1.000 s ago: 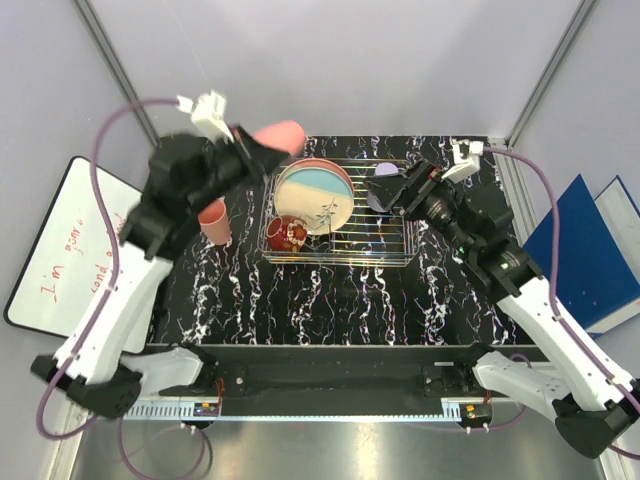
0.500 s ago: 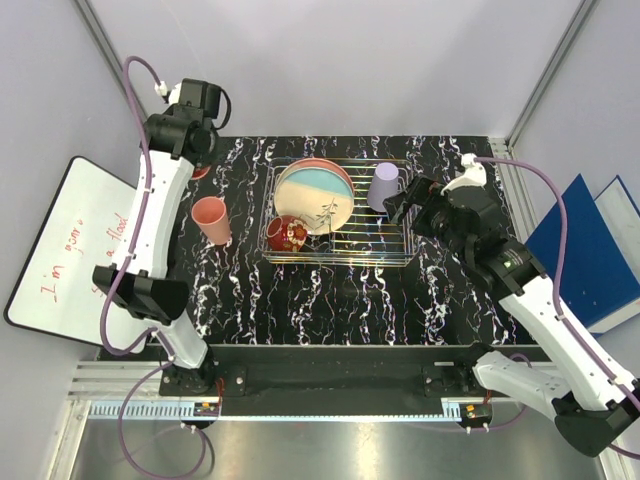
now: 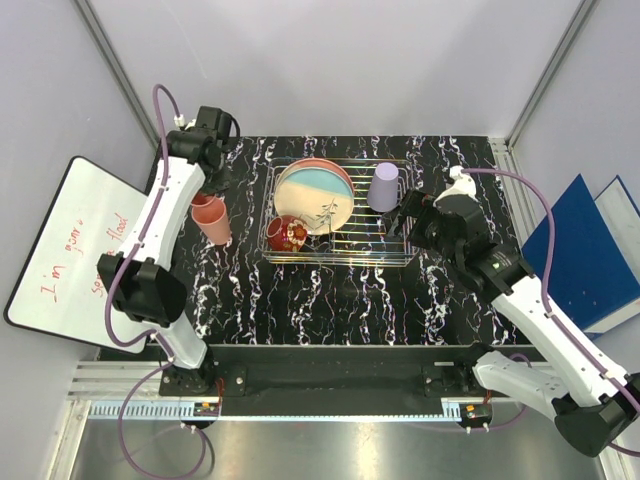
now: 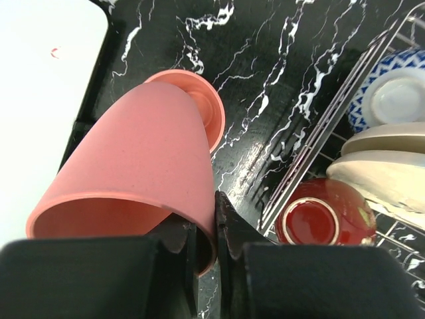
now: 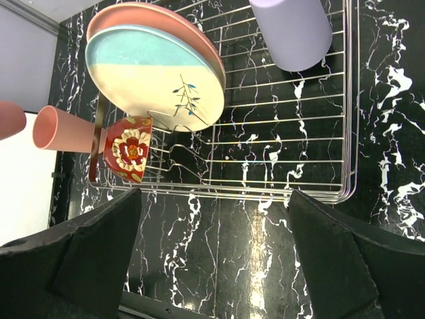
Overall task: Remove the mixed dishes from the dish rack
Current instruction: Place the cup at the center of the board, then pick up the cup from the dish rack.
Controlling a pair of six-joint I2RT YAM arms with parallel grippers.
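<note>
Left end effector [image 4: 214,219] lowered pink cup [image 4: 133,153] over black marbled table [image 3: 300,290].

A black counter [image 3: 330,300] veined with white marbling fills the middle. Off its left edge lies a whiteboard [image 3: 60,250] bearing red handwriting, set askew. Off the right edge lie blue binders [image 3: 590,245], one overlapping another
</note>
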